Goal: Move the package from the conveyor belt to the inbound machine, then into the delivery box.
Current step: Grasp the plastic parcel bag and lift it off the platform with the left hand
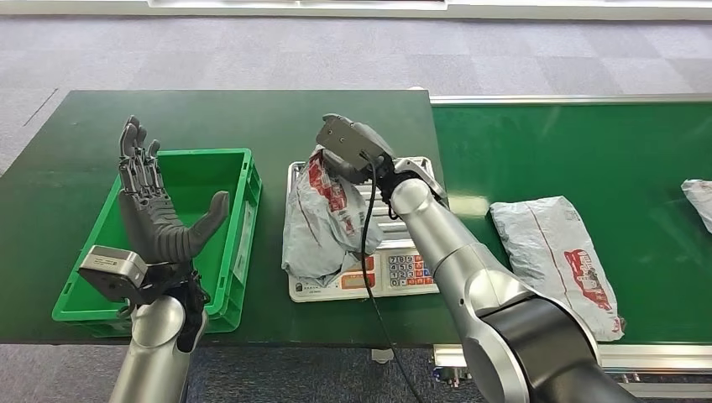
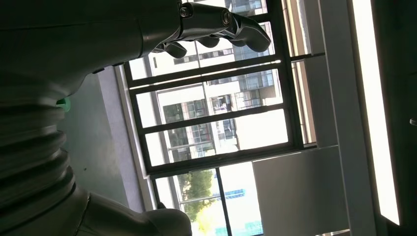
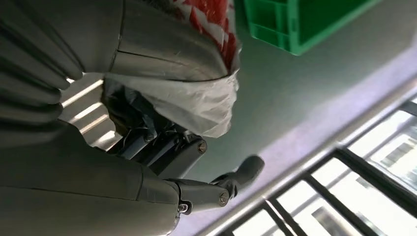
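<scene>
On the white weighing scale with a steel tray lies a crumpled grey plastic mail package with red print, its top end being let go by the fingers of the right hand. Left of the scale, above the green plastic crate, the left hand stands upright, fingers spread, holding nothing.

Parcel-sorting test hall, green conveyor belt, weighing scale, grey carpet, large windows
</scene>
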You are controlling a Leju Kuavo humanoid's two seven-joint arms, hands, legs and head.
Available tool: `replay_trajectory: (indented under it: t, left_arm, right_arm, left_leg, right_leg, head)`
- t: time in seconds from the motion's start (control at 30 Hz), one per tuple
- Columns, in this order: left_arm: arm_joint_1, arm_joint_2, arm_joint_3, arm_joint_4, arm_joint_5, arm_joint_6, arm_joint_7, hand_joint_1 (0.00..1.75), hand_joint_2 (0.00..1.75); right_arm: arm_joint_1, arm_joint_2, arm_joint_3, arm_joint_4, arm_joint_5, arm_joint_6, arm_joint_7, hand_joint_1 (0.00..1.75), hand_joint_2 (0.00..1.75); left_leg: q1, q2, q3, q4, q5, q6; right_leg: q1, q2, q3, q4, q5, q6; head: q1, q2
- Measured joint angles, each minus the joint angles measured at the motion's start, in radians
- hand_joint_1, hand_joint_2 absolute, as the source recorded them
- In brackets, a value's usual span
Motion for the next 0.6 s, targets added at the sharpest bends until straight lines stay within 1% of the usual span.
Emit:
replay_trajectory:
  t: [0.1,0.13,0.17,0.23,0.37,0.43,0.53,0.6]
  left_arm:
    - [-0.002,0.000,0.000,0.004,0.000,0.000,0.013,0.00,1.75]
    - [-0.002,0.000,0.000,0.006,0.000,0.000,0.017,0.00,1.75]
    - [-0.002,0.000,0.000,0.008,0.000,0.000,0.019,0.00,1.75]
    - [-0.002,0.000,0.000,0.012,0.000,0.000,0.024,0.00,1.75]
    - [-0.002,0.000,0.000,0.020,-0.027,0.007,0.064,0.00,1.75]
    - [-0.002,0.000,0.000,0.028,-0.060,0.019,0.094,0.00,1.75]
    - [-0.002,0.000,0.000,0.043,-0.101,0.026,0.126,0.00,1.75]
    - [-0.003,0.000,0.000,0.050,-0.115,0.025,0.136,0.00,1.75]
  right_arm:
    - [-0.011,0.008,0.039,0.032,0.079,0.036,0.255,0.00,0.00]
    - [-0.011,0.009,0.053,0.041,0.100,0.041,0.322,0.00,0.00]
    - [-0.009,0.008,0.066,0.049,0.113,0.038,0.365,0.00,0.00]
    - [-0.004,0.004,0.078,0.062,0.117,0.015,0.392,0.00,0.00]
    - [0.012,-0.015,0.077,0.078,0.086,-0.078,0.381,0.00,0.00]
    - [0.017,-0.023,0.071,0.084,0.076,-0.120,0.390,0.00,0.00]
    - [0.022,-0.038,0.061,0.088,0.077,-0.164,0.410,0.00,0.00]
    - [0.023,-0.047,0.053,0.090,0.075,-0.183,0.405,0.00,0.00]
  left_leg:
    - [0.000,0.000,0.000,0.000,0.000,0.000]
    - [0.000,0.000,0.000,0.000,0.000,0.000]
    - [0.000,0.000,0.000,0.000,0.000,0.000]
    - [0.000,0.001,0.000,0.000,0.000,0.000]
    - [0.000,0.000,0.000,0.000,0.000,0.000]
    - [0.000,0.000,0.000,0.000,0.000,0.000]
    - [0.000,0.000,0.000,0.000,0.000,0.000]
    - [0.000,0.001,0.000,0.000,0.000,0.000]
  right_leg:
    - [0.000,0.000,0.000,0.000,0.000,0.000]
    - [0.000,0.000,0.000,0.000,0.000,0.000]
    - [0.000,0.000,0.000,0.000,0.000,0.000]
    - [0.000,0.000,0.000,0.000,0.000,0.000]
    - [0.000,0.000,0.000,0.000,0.000,0.000]
    - [0.000,0.001,0.000,0.000,0.000,0.000]
    - [0.000,0.001,0.000,0.000,0.000,0.000]
    - [0.000,0.001,0.000,0.000,0.000,0.000]
  head:
    - [0.000,0.000]
    - [0.000,0.000]
    - [0.000,0.000]
    - [0.000,0.000]
    - [0.000,0.000]
    - [0.000,0.000]
    - [0.000,0.000]
    - [0.000,0.000]
